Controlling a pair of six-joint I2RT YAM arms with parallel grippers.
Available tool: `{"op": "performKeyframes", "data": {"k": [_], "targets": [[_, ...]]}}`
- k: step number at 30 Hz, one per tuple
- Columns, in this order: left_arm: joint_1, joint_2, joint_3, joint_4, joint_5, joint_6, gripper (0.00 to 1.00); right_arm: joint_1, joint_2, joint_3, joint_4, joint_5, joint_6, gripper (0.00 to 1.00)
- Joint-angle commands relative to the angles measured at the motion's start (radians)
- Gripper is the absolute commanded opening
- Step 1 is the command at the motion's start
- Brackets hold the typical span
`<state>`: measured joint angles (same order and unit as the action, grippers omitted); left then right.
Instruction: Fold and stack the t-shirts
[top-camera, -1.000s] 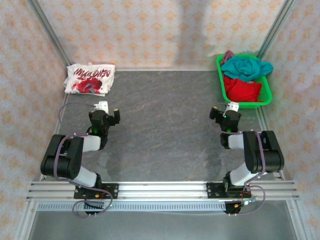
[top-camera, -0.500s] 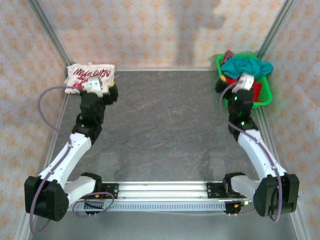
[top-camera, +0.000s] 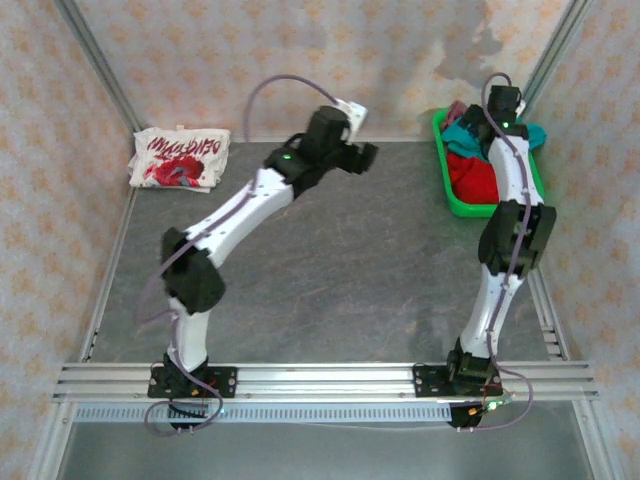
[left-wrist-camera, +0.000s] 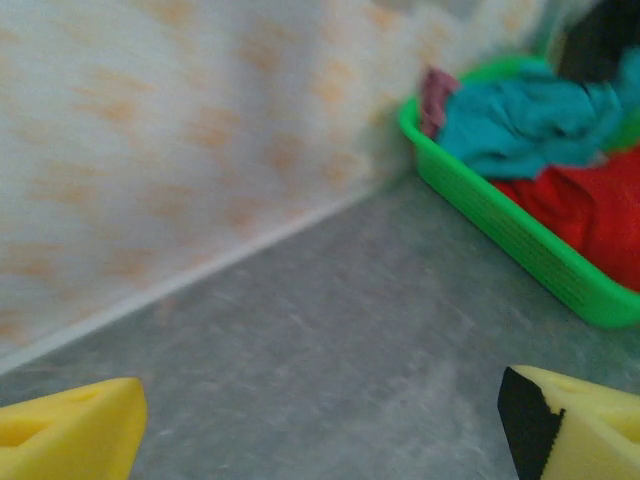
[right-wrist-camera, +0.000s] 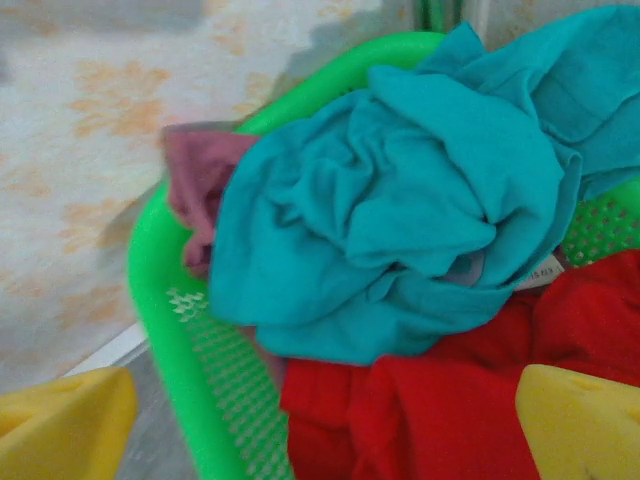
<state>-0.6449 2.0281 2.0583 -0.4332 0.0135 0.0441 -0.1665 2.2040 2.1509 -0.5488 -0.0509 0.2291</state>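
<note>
A grey, stone-patterned table (top-camera: 340, 260) is shown. A folded white t-shirt (top-camera: 180, 158) with red print is laid in its far left corner, and a green basket (top-camera: 478, 210) is set in the far right corner.

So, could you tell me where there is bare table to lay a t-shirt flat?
The middle of the grey table is bare, bordered by the white t-shirt far left and the green basket far right. The basket is crowded: teal t-shirt, red t-shirt, mauve t-shirt.
</note>
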Motion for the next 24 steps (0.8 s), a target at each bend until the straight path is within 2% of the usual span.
{"op": "performKeyframes", "data": {"k": [1, 4, 7, 12, 13, 14, 16, 18, 21, 23, 24], "targets": [[-0.03, 0.084, 0.15, -0.184, 0.065, 0.018, 0.92, -0.029, 0.195, 0.317, -0.281, 0.031, 0.012, 0.99], [-0.045, 0.138, 0.212, -0.204, 0.082, -0.002, 0.92, -0.059, 0.377, 0.588, -0.378, 0.046, 0.008, 1.0], [-0.05, 0.143, 0.192, -0.186, 0.084, -0.024, 0.92, -0.079, 0.405, 0.549, -0.303, 0.051, 0.016, 0.99], [-0.05, 0.13, 0.145, -0.16, 0.083, -0.04, 0.92, -0.089, 0.434, 0.527, -0.215, -0.002, 0.009, 0.89], [-0.05, 0.125, 0.134, -0.152, 0.082, -0.042, 0.92, -0.09, 0.44, 0.529, -0.197, -0.024, 0.002, 0.83], [-0.05, 0.12, 0.124, -0.145, 0.079, -0.043, 0.92, -0.089, 0.446, 0.53, -0.177, -0.043, -0.003, 0.7], [-0.05, 0.109, 0.103, -0.125, 0.078, -0.046, 0.92, -0.088, 0.453, 0.533, -0.15, -0.067, -0.002, 0.53], [-0.05, 0.097, 0.079, -0.098, 0.082, -0.051, 0.92, -0.089, 0.453, 0.535, -0.133, -0.074, -0.002, 0.3], [-0.05, 0.089, 0.069, -0.084, 0.085, -0.068, 0.92, -0.089, 0.437, 0.547, -0.121, -0.09, -0.003, 0.16], [-0.049, 0.075, 0.058, -0.075, 0.091, -0.077, 0.92, -0.089, 0.401, 0.546, -0.119, -0.117, 0.007, 0.03], [-0.049, 0.065, 0.051, -0.067, 0.092, -0.079, 0.92, -0.087, 0.379, 0.542, -0.117, -0.135, 0.01, 0.0]]}}
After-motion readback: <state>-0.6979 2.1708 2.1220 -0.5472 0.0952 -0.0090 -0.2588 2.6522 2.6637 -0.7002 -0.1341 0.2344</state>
